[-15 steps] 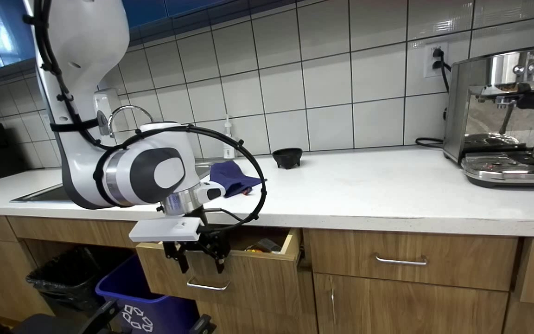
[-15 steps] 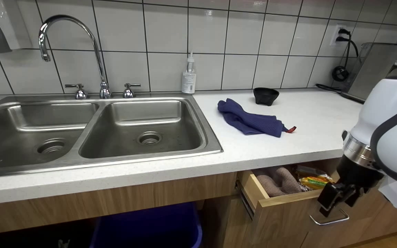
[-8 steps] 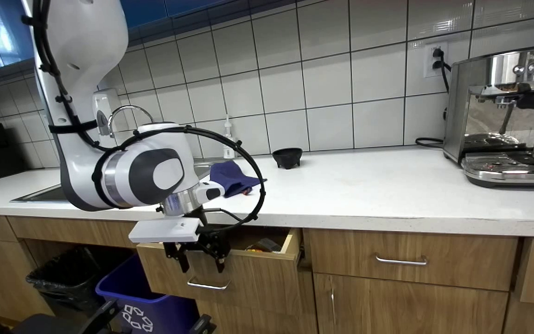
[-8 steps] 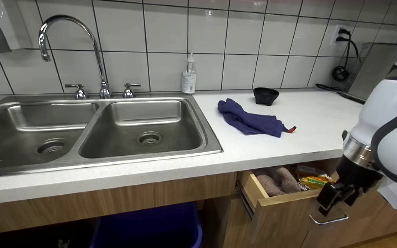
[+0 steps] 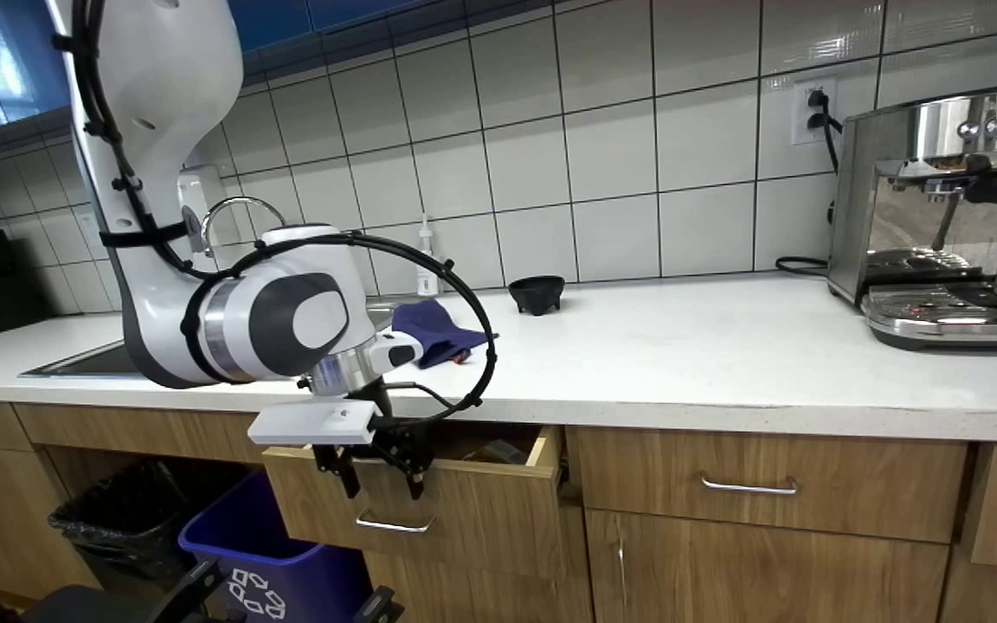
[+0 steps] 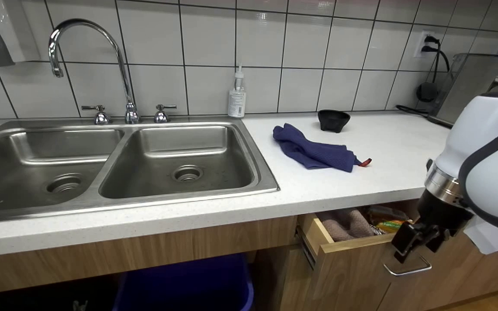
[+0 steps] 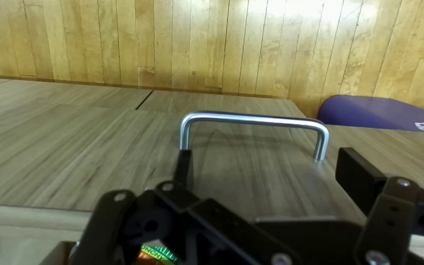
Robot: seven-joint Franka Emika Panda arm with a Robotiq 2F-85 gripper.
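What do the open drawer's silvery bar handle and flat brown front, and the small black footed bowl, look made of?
Silvery U-shaped metal handle: probably steel, satin finish; soft highlights run along it.
Brown flat wood-grain drawer front: wood veneer or laminate, low sheen; streaky grain shows.
Small black footed bowl: mostly dull dark surface; plastic or stone, can't tell.

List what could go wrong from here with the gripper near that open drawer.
1. The open gripper is close to the front of the drawer, so a stray move might knock it.
2. In the wrist view, one finger lines up with an end of the handle and could bump it.
3. The black cable crosses before the counter edge in an exterior view; it may snag there.
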